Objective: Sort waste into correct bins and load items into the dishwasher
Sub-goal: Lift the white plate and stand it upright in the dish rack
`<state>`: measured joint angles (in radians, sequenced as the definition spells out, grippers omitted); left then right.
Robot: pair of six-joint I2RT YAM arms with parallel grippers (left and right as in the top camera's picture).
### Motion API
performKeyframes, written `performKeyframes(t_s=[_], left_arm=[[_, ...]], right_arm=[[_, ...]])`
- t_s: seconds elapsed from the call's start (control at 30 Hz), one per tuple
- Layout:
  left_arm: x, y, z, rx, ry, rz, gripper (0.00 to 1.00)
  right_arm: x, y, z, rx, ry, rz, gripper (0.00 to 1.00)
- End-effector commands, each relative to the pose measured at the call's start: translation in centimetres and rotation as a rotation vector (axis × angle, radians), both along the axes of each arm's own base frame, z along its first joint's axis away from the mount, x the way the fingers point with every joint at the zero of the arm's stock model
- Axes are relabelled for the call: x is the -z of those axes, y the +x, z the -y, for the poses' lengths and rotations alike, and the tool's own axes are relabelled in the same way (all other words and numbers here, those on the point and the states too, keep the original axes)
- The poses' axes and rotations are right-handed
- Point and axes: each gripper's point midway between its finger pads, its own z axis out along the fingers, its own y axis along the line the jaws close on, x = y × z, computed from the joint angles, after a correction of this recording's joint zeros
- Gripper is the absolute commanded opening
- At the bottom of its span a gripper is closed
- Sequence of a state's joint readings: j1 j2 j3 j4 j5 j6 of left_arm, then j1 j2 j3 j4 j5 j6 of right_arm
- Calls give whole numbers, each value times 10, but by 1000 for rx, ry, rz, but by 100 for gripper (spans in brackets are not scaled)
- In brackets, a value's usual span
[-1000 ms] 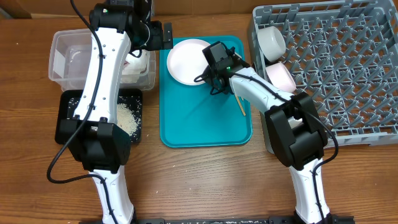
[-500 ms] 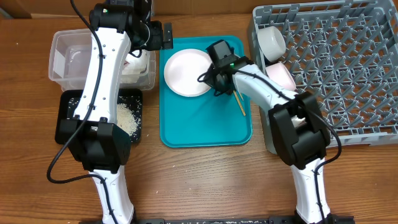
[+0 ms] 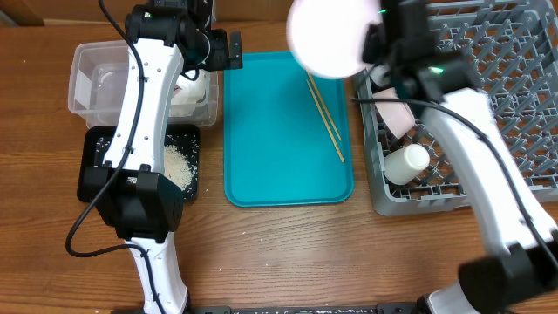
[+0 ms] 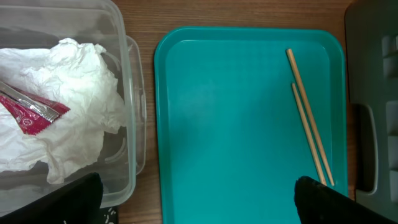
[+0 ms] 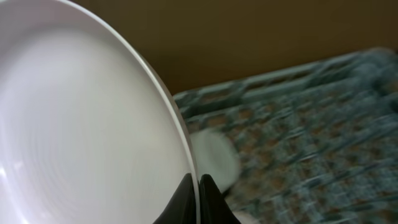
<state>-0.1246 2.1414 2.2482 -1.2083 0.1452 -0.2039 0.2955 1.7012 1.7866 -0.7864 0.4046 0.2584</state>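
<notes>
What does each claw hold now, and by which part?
The right claw pinches the plate by its rim. The left claw is open and holds nothing.

- I see the large white plate (image 3: 330,35) aloft at the grey dish rack's (image 3: 523,52) far-left corner
- Two wooden chopsticks (image 3: 324,118) lie parallel just left of the rack
- A white cup (image 3: 407,163) lies on its side inside its near-left corner

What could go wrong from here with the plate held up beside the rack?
1. The right tool pinches the plate only at its thin rim, so the plate could slip or swivel.
2. The rack corner nearest it holds a pink bowl and a tipped white cup; lowering the plate there might knock them.
</notes>
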Motion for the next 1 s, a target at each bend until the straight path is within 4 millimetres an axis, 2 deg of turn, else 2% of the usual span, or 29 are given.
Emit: performKeyframes(t_s=[0.0, 0.2, 0.4, 0.63, 0.83, 0.9, 0.93, 0.97], left_arm=[[-14, 2, 2, -2, -8, 33, 100], [-14, 2, 2, -2, -8, 33, 100], [-14, 2, 2, -2, -8, 33, 100], [-14, 2, 2, -2, -8, 33, 100], [-14, 2, 2, -2, -8, 33, 100], [-14, 2, 2, -2, -8, 33, 100], [-14, 2, 2, -2, -8, 33, 100], [-14, 2, 2, -2, -8, 33, 100]], right_arm=[[-10, -4, 79, 183, -368, -40, 4], [5, 2, 145, 330, -528, -131, 4], [26, 23, 176, 374, -652, -188, 4], [61, 42, 184, 362, -713, -252, 4], [99, 51, 180, 311, -715, -323, 4], [105, 54, 177, 299, -698, -324, 4], [107, 55, 175, 287, -686, -322, 6], [110, 57, 172, 266, -672, -321, 13]])
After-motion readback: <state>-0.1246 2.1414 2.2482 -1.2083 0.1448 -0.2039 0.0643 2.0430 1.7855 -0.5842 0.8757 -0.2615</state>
